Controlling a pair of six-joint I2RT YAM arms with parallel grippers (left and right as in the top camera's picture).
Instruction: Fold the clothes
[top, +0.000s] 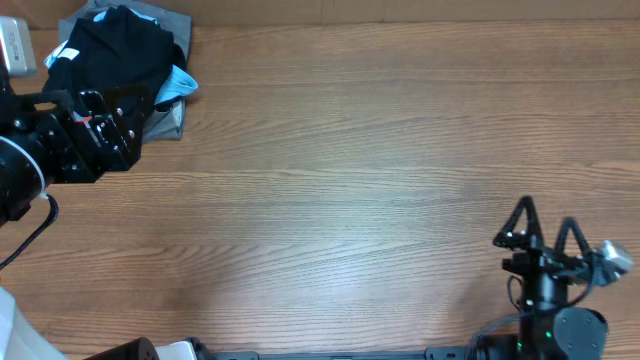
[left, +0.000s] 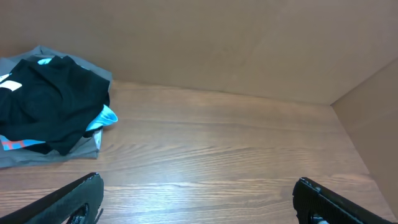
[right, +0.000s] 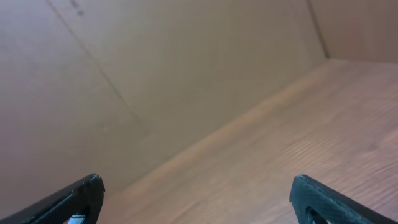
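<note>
Both the left gripper (left: 199, 180) and right gripper (right: 196, 178) gape empty; the clothes pile (left: 56, 106), partly cropped, seems mostly black.

Cannot see most of the grey garment (left: 43, 158) under the black garment (left: 50, 99); loses both at the left edge, the fingers' (left: 71, 199) bases below.

Clothes pile (left: 53, 106), black atop grey, left on table (left: 236, 143); tool (left: 198, 183) spread wide.

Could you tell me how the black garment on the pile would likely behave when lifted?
The black garment lies crumpled in soft folds, so it will probably drape limply and unfurl. It rests on a grey garment, which might drag along.
</note>
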